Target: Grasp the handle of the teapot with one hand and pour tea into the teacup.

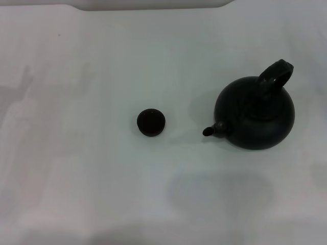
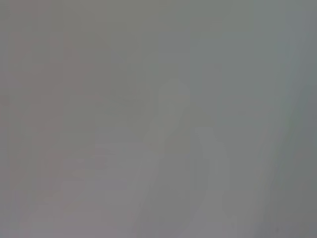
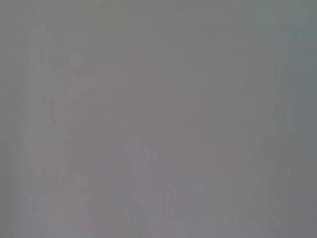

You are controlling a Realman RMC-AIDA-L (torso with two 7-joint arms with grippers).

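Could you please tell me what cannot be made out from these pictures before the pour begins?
- Both grippers: outside the head view, and each wrist view shows only blank pale surface.
- Contents of the teapot: its closed black body hides them in the head view.
- Whether the teacup holds tea: its interior is too dark to tell.
- Texture of the handle: too small to make out.
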